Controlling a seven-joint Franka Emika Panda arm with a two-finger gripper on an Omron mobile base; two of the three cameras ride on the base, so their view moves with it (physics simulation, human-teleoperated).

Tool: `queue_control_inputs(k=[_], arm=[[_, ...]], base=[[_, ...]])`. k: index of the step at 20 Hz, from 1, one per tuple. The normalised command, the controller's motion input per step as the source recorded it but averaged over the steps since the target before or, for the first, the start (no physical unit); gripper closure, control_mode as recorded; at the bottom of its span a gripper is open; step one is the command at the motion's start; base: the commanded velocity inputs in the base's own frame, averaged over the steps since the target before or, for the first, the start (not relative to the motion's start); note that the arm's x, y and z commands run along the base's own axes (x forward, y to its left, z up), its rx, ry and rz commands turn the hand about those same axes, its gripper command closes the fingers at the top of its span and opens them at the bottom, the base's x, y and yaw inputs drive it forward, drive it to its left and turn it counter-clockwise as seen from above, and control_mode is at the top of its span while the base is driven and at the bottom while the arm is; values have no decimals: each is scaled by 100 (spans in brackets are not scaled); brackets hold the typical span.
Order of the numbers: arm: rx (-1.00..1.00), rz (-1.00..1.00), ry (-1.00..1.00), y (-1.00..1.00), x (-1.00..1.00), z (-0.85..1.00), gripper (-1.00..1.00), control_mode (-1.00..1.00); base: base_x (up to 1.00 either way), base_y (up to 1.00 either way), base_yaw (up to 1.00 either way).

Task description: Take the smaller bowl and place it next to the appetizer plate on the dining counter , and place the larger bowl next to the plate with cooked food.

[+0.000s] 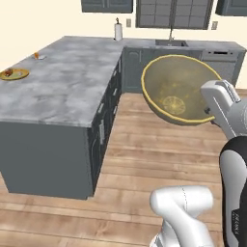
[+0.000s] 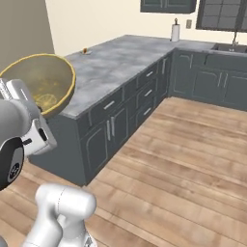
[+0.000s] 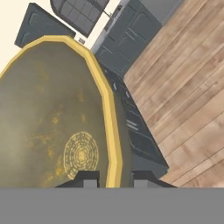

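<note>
Here, one larger bowl (image 1: 179, 89), olive-yellow with a bright yellow rim and a single lemon-slice drawing low on its inside, hangs in the air over the wooden floor (image 1: 144, 159), tipped on edge so its hollow faces the base cameras. It is off the dining counter (image 1: 62, 82), to that counter's right in the left base view, in front of the grey cabinets (image 1: 132, 67). The gripper (image 3: 111, 177) is closed on the bowl's rim: in the hand view one dark fingertip sits inside the wall and one outside, the yellow lip pinched between them. The white hand meets the bowl at its lower right edge in the left base view, and the forearm rises steeply from the lower right of that view, elbow bent low near the base. On the counter, two plates counted: one plate with cooked food (image 1: 14, 74), yellow-green, near the left edge, and one appetizer plate (image 1: 39, 56), small and pale with one orange bit, farther back along the same side; the two stand well apart. One paper-towel roll (image 1: 118, 31) stands upright at the counter's far corner. One sink (image 1: 171, 43) sits under one dark window (image 1: 173, 13) on the back wall.
</note>
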Motion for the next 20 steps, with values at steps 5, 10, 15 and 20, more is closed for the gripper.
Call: queue_control_inputs(k=[5, 10, 15, 20], arm=[[0, 0, 0, 0, 0, 0, 100, 100], [0, 0, 0, 0, 0, 0, 100, 100], [0, 0, 0, 0, 0, 0, 100, 100], [0, 0, 0, 0, 0, 0, 100, 100]], base=[[7, 100, 0], [4, 100, 2], [0, 100, 0], [10, 100, -4]])
